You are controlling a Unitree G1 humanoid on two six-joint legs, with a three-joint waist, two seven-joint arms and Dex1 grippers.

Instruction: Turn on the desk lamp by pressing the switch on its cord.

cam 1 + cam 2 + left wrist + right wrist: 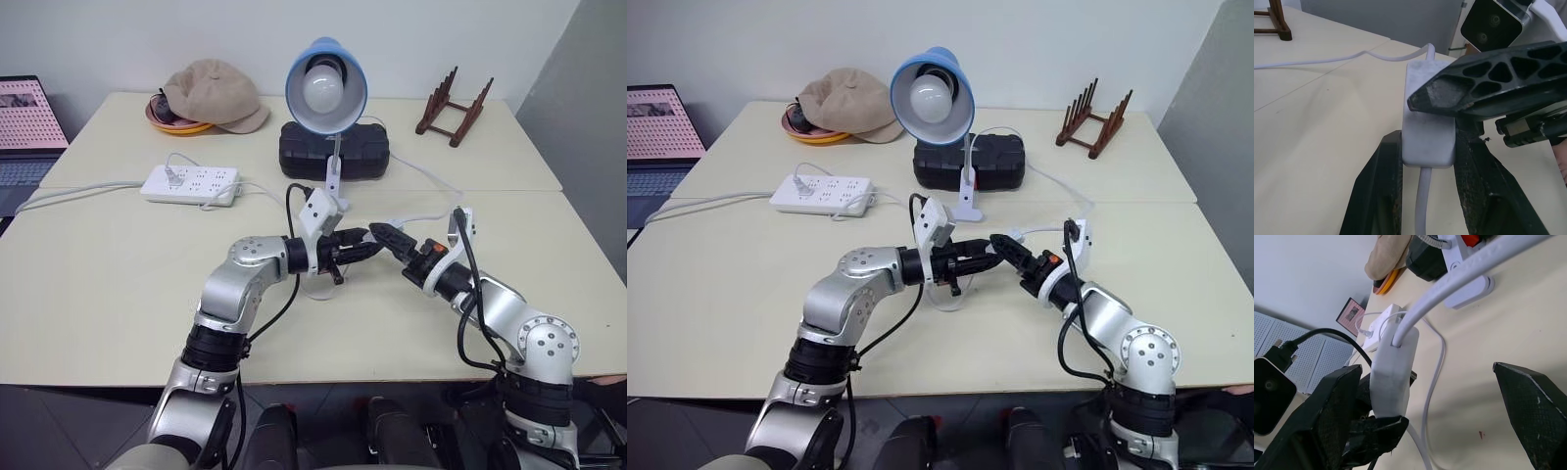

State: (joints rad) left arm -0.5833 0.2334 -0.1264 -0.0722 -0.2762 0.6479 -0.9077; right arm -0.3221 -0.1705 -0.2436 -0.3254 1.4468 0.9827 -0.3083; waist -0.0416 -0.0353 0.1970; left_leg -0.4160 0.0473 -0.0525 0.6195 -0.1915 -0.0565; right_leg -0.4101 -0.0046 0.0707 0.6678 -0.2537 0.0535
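Note:
The desk lamp stands at the table's middle back with its blue shade and white bulb facing me; the bulb does not glow. Its thin white cord runs forward to the switch, a small white oblong held above the table. My left gripper is shut on the switch, one black finger on each long side. My right gripper is open, its fingers wide apart. One right fingertip lies across the switch's upper face. In the head views both grippers meet in front of the lamp's base.
A white power strip with its thick cable lies at the left. Behind it are a beige cap on an orange plate and a laptop at the far left. A black case sits behind the lamp, a wooden rack at the back right.

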